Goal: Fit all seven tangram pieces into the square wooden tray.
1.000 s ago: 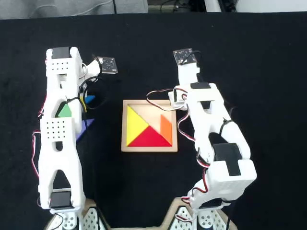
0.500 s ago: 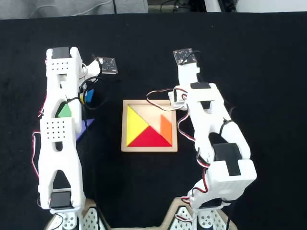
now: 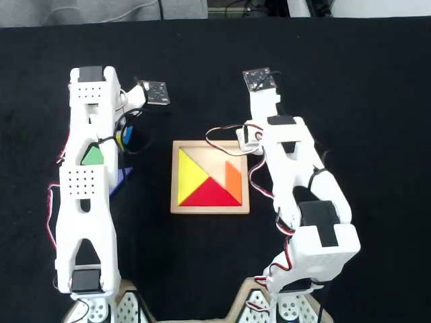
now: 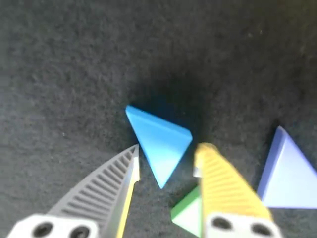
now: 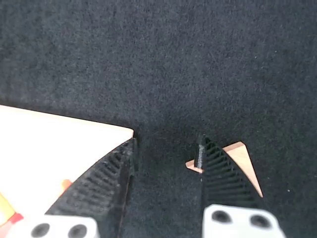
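On the left side of the black-clothed counter (image 3: pixel 363 94), my left pincer (image 4: pixel 167 151) hangs low over the blue triangle (image 4: pixel 159 140). Its jaws are spread, one finger on each side of the piece and close to its edges; I cannot tell whether either finger touches it. Just beside that pincer's yellow finger lies the green triangle (image 4: pixel 187 214), and a little past it the purple piece (image 4: pixel 287 173). All three pieces lie on the cloth to the left of the square wooden tray (image 3: pixel 209 208) and apart from it.

The tray sits in the middle of the counter between my two arms. A yellow triangle (image 3: pixel 190 176) fills its left part, a red triangle (image 3: pixel 210 194) its near part, and an orange piece (image 3: pixel 233 176) lies against its right side.

My right pincer (image 5: pixel 167 141) is at the tray's far right corner, jaws apart with bare cloth between them. One finger is over the tray's corner; the other partly covers a small pale tan piece (image 5: pixel 243 159) lying on the cloth just outside the tray.
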Available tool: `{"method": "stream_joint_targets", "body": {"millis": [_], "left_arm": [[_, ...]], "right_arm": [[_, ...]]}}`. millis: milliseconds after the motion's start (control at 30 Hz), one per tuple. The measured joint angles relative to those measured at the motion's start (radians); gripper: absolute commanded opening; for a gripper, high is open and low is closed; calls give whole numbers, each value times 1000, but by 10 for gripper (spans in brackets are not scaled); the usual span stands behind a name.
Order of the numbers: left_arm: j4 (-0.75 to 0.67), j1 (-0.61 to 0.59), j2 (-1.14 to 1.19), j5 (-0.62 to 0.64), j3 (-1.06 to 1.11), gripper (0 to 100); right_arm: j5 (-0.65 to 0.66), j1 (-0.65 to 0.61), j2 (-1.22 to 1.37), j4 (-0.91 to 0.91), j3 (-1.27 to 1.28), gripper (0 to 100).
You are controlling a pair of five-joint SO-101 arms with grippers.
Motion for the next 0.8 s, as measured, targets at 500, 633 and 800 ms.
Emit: {"method": "stream_joint_targets", "body": {"millis": [500,633,800], "left_arm": [[2,41,3,256,-49,241],[2,41,32,180,-58,241],[3,43,54,147,-84,241]], "right_arm": [[0,0,0,0,0,194],[0,0,0,0,0,194],[0,0,0,0,0,194]]}}
